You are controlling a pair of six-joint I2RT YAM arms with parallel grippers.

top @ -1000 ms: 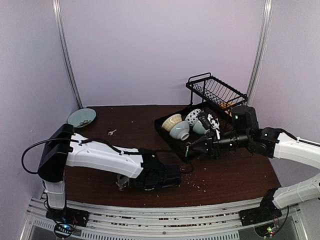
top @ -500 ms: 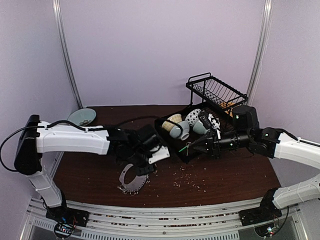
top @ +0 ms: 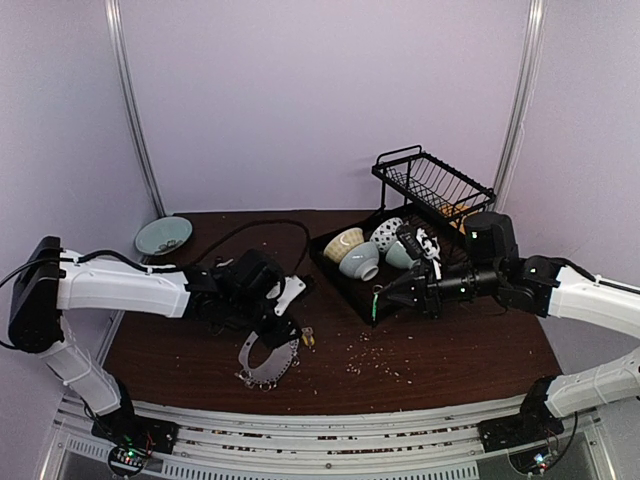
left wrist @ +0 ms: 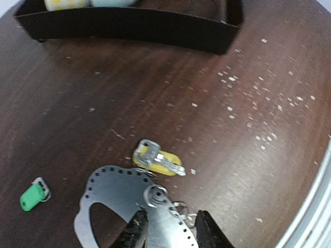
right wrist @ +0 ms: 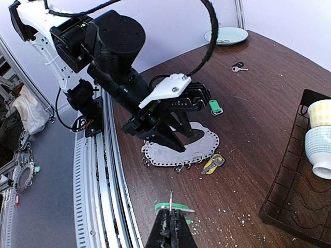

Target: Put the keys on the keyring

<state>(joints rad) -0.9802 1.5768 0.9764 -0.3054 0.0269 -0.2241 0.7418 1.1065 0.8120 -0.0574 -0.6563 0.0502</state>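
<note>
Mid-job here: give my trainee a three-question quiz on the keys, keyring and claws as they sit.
1. True or false: the right claw is empty.
2. Fill in: the left claw hovers over the keyring with jaws ____.
3. The yellow-headed key lies: A) in the left claw; B) on the table beside the keyring; C) in the right claw.
Key: 1 false, it pinches a green-tagged key; 2 open; 3 B.

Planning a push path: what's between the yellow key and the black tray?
Only bare tabletop with scattered pale crumbs lies between yellow key and tray, seen in the left wrist view.
</note>
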